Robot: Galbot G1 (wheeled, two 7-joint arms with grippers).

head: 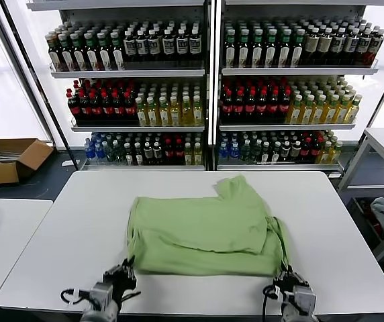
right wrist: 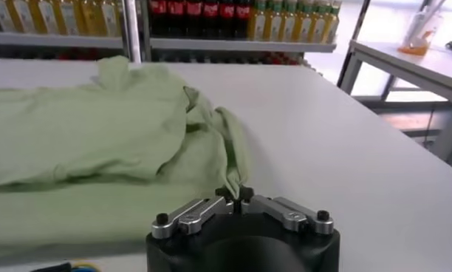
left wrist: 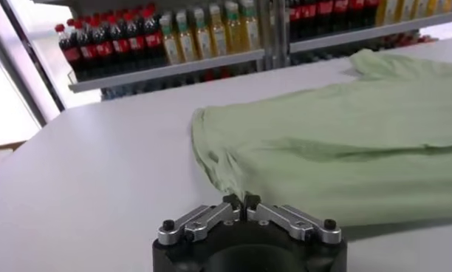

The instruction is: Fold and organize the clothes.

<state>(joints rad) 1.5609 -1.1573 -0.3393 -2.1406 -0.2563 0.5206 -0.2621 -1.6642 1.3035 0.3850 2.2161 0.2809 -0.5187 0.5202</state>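
Beyond both end effectors, past the far edge of the white worktop point(head: 64, 241), drinks shelving point(head: 209, 87) full of bottles spans the view. The worktop carries one light green shirt point(head: 205, 231), folded, plain side up, directly ahead of and between the two end effectors. Its long axis runs from one end effector across to the other; a sleeve point(head: 235, 188) juts away from them towards the shelving. The left end effector point(head: 120, 277) sits at the shirt's near left corner, fingers together on that edge of the fabric. The right end effector point(head: 288, 278) pinches the near right corner, fingers together. Far left of the left end effector, a cardboard box point(head: 7, 159) lies on the floor
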